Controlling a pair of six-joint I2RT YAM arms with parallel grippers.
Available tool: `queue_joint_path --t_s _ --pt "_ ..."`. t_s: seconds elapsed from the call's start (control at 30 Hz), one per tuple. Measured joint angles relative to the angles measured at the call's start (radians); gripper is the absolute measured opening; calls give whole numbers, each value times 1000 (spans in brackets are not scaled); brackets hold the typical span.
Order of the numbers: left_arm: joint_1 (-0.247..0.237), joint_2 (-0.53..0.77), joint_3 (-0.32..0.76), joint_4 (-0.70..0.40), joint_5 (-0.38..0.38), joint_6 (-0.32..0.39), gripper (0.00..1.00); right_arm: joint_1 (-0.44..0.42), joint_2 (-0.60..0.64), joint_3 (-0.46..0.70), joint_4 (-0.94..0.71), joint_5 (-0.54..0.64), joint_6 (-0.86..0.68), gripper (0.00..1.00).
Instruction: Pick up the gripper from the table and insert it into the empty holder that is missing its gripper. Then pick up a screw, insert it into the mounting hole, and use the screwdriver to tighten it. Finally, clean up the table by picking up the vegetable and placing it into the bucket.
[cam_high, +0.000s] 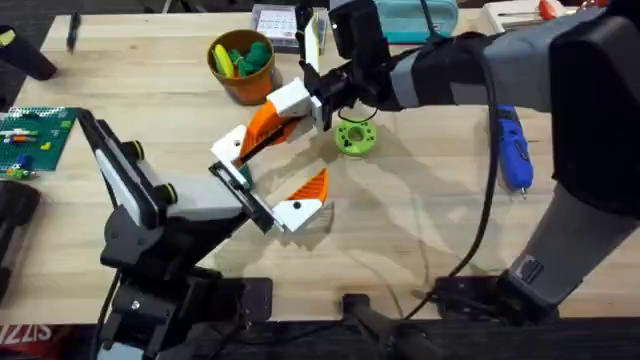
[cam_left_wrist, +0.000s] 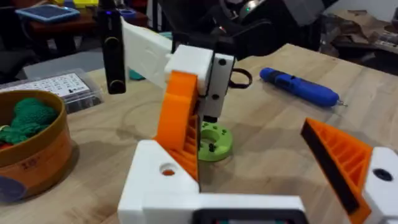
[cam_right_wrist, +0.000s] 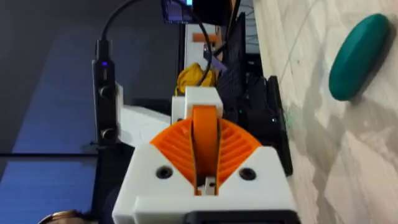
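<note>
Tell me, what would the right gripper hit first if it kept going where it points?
The right gripper would probably meet the white holder; the orange gripper it carries seems to touch it.

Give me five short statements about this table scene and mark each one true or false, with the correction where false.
1. The blue screwdriver lies on the table, away from both arms' fingers. True.
2. The lime-green vegetable is already in the bucket. False: it sits on the table beside the right gripper.
3. The right gripper holds the long orange gripper by its white block. True.
4. The bucket is empty. False: green and yellow toys are in it.
5. The shorter orange triangle is being carried by the right arm. False: it is down by the left gripper.
</note>
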Motion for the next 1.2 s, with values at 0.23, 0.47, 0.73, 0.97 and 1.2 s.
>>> queue_joint_path --t_s 0.23,0.47,0.73,0.97,1.2 --pt "-2 0 0 1 6 1 987 4 0 0 0 0 5 182" --pt "-2 0 0 17 13 8 987 4 0 0 -5 -1 17 379" --pt "-2 0 0 21 29 19 987 -2 0 0 -5 -11 16 454" --pt "-16 0 0 14 73 20 986 -21 0 0 -3 -8 17 490" --pt "-18 0 0 14 97 20 986 -37 0 0 -2 -8 20 689"
